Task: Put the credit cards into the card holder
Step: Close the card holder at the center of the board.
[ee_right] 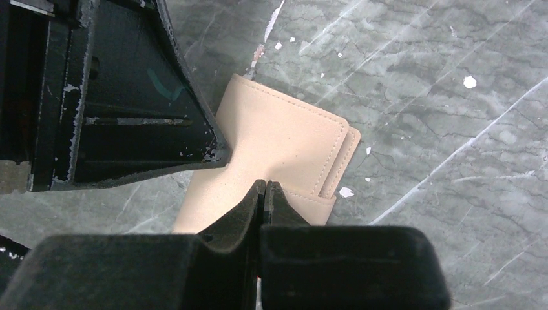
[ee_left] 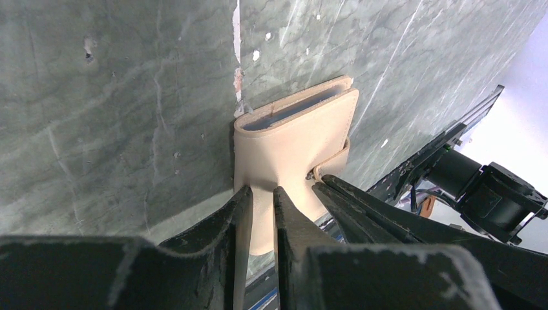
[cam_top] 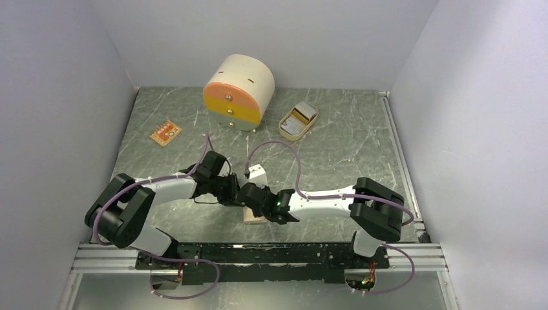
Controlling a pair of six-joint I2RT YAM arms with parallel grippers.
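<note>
The tan card holder (ee_left: 291,139) lies folded on the marbled table between both arms; it also shows in the top view (cam_top: 253,218). Light blue-grey edges of credit cards (ee_left: 294,110) show in its far opening. My left gripper (ee_left: 262,190) is shut on the near cover of the holder, which puckers between the fingers. My right gripper (ee_right: 266,185) is shut, its tips resting on the holder (ee_right: 284,139) next to the snap tab (ee_left: 333,160). An orange card (cam_top: 165,133) lies at the far left. A grey-silver card (cam_top: 301,116) sits in the oval tray.
A round cream drawer box (cam_top: 239,90) with an orange-yellow front stands at the back centre. The beige oval tray (cam_top: 284,126) is to its right. Grey walls close in the left, right and back. The rail with the arm bases (cam_top: 271,253) runs along the near edge.
</note>
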